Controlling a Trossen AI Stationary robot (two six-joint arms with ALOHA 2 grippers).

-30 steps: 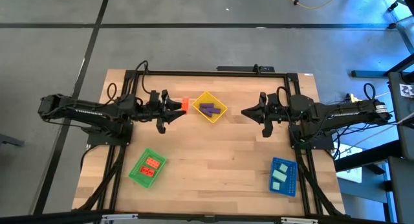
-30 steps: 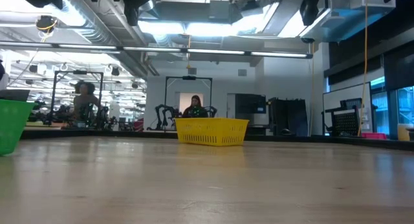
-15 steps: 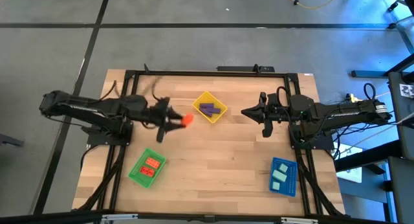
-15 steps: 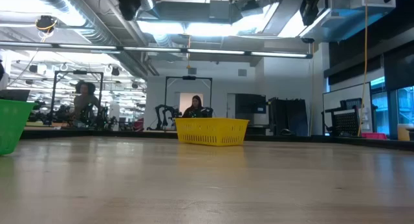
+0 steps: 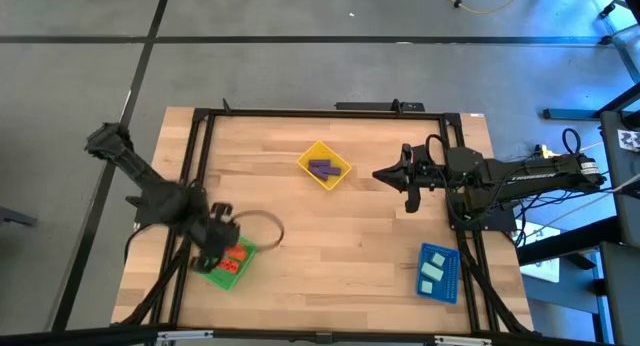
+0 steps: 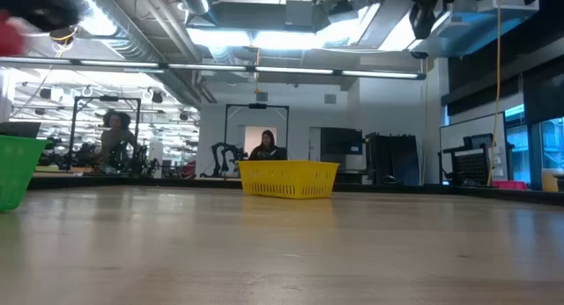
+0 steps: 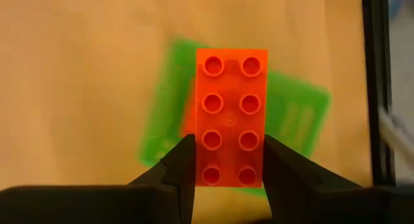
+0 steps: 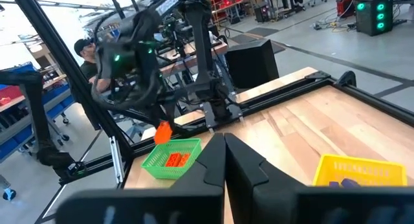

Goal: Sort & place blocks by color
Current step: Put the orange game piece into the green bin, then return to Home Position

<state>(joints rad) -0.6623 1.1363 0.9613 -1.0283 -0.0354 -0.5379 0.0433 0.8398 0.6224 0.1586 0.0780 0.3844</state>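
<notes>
Left gripper [image 7: 229, 160] over green tray [image 5: 213, 270], clamped on orange brick [image 7: 231, 117]. Two orange bricks [image 5: 235, 256] in that tray; purple bricks [image 5: 321, 169] in yellow tray [image 5: 340, 164]. Right gripper [image 5: 382, 173] beside yellow tray, fingers together.

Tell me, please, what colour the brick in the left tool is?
Orange-red brick, clearest in the left wrist view, clamped by the left tool.

grey floor [image 5: 300, 66] with dark seams surrounds the light wooden table [image 5: 330, 226], which sits in a black frame [image 5: 320, 112]. beyond the table's far edge, an open workshop: exposed ducts and long ceiling lights [image 6: 291, 36], dark cabinets [image 6: 388, 159], windows [image 6: 520, 137] at one side, and seated people [image 6: 266, 146] at distant benches. blue shelving [image 8: 26, 101] stands nearby.
</notes>
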